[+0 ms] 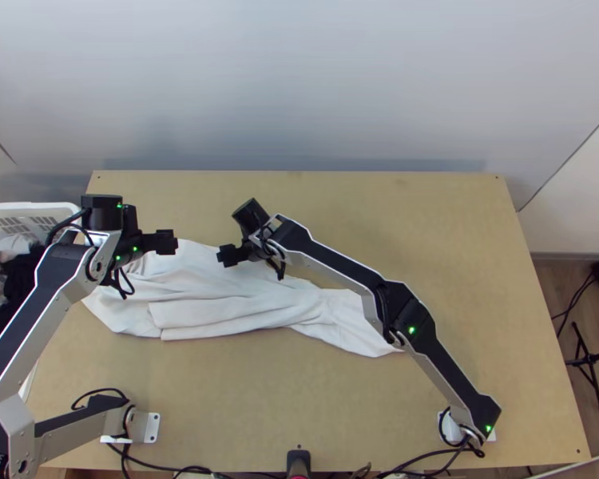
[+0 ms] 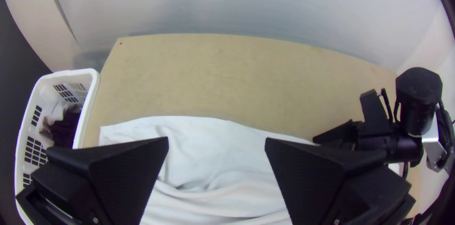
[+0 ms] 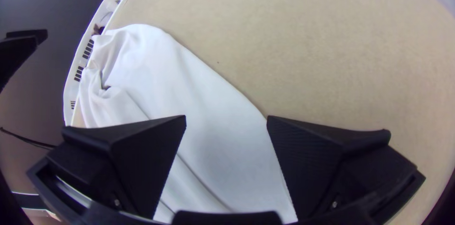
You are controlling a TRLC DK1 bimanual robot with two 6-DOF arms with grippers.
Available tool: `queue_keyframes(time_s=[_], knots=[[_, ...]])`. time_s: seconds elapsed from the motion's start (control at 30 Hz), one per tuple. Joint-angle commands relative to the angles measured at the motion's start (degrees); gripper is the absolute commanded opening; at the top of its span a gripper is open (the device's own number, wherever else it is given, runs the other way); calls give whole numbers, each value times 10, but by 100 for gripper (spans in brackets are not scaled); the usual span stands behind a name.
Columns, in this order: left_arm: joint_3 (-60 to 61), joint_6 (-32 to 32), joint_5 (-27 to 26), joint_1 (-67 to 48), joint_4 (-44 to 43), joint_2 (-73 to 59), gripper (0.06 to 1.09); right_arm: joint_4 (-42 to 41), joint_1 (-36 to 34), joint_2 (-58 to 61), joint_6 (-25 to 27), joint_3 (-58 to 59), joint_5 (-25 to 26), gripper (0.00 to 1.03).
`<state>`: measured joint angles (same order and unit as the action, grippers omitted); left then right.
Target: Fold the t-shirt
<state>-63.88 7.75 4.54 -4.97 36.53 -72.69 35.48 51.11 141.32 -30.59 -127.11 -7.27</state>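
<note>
On the table [image 1: 427, 239], the white shirt [image 1: 220, 297] is lying rumpled while the left pincer [image 1: 168, 242] and right pincer [image 1: 229, 255] are hanging over it, wide open.

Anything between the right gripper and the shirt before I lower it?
Nothing visible: the right gripper hangs open above the white shirt, with cloth in view between its fingers. The left gripper is off to the side.

The t-shirt [image 1: 196, 287] lies on the desk [image 1: 339, 399], left and middle; left of it, a basket [image 1: 28, 209] with clothes [image 1: 20, 279] inside; behind, a wall [image 1: 299, 80].
</note>
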Motion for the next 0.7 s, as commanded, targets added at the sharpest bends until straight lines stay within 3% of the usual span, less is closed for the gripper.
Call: queue_keyframes(time_s=[0.0,0.23,0.27,0.33,0.67], knots=[[2,-2,1,2,0,4,104,0,3,3,-8,0,1,70],[2,-4,1,2,0,10,104,1,2,7,-9,5,1,70],[2,-5,1,2,0,10,104,0,1,7,-7,5,1,73],[-2,-7,1,2,0,10,104,0,1,7,-1,5,1,89],[-8,-11,0,1,0,4,104,1,2,5,9,14,16,89]])
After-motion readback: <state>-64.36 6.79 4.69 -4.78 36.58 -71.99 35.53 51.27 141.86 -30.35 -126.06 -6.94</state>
